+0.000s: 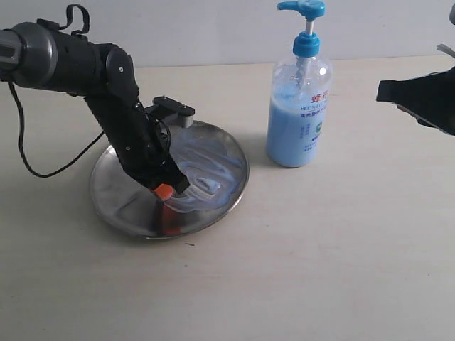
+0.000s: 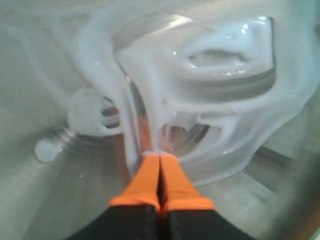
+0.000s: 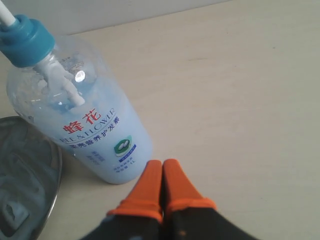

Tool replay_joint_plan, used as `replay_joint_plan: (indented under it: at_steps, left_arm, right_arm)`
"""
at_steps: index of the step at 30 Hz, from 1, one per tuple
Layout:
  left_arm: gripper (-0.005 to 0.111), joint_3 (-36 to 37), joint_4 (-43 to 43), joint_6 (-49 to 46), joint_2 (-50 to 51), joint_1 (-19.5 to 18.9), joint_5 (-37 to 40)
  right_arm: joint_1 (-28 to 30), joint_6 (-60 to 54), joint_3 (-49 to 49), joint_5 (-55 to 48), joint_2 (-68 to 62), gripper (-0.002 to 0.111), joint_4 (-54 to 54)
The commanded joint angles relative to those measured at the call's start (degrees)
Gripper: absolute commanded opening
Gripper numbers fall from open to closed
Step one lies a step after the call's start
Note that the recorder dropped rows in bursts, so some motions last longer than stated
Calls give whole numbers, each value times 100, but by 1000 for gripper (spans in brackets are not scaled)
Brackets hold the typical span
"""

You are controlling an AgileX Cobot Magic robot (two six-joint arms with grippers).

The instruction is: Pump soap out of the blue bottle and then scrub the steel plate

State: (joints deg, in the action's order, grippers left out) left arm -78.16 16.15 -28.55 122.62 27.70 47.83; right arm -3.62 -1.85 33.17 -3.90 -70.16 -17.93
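The steel plate (image 1: 121, 195) lies on the table at the left, its right half covered in streaky pale blue soap (image 1: 206, 167). My left gripper (image 1: 165, 193) is shut, nothing between its orange fingertips, which press into the plate near its front. In the left wrist view the shut gripper (image 2: 159, 157) touches the edge of a thick smear of soap (image 2: 220, 75). The blue bottle (image 1: 298, 114) stands upright right of the plate, pump head up. My right gripper (image 3: 162, 165) is shut and empty, hovering beside the bottle (image 3: 80, 135), apart from it; its arm (image 1: 426, 96) shows at the right edge.
A black cable (image 1: 43, 167) hangs in a loop from my left arm. The plate's rim (image 3: 52, 185) lies close to the bottle's base. Bare beige tabletop (image 1: 320, 256) stretches in front and to the right.
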Motion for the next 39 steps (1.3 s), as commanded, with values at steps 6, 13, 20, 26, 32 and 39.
replay_joint_plan:
  at_steps: [6,13,20,26,32,39]
  left_arm:
    - [0,232,528,-427,11,255,-208]
    - [0,43,528,-427,185,526,-365]
    - [0,-505,542,-356,546,609,-164]
    - [0,-884,508,-293,671,672,-131]
    - [0,-1079,108,-90,837,651,-117]
    - [0,-1441,201,-88,1045,658,-13]
  right_arm:
    - [25,5,-24,67,11,0,-15]
    - [25,5,-24,67,11,0,-15]
    - [25,16,-24,56,11,0,-14]
    - [25,16,-24,56,11,0,-14]
    - [25,16,-24,56,11,0,-14]
    - [25,16,-24,56,11,0,-14]
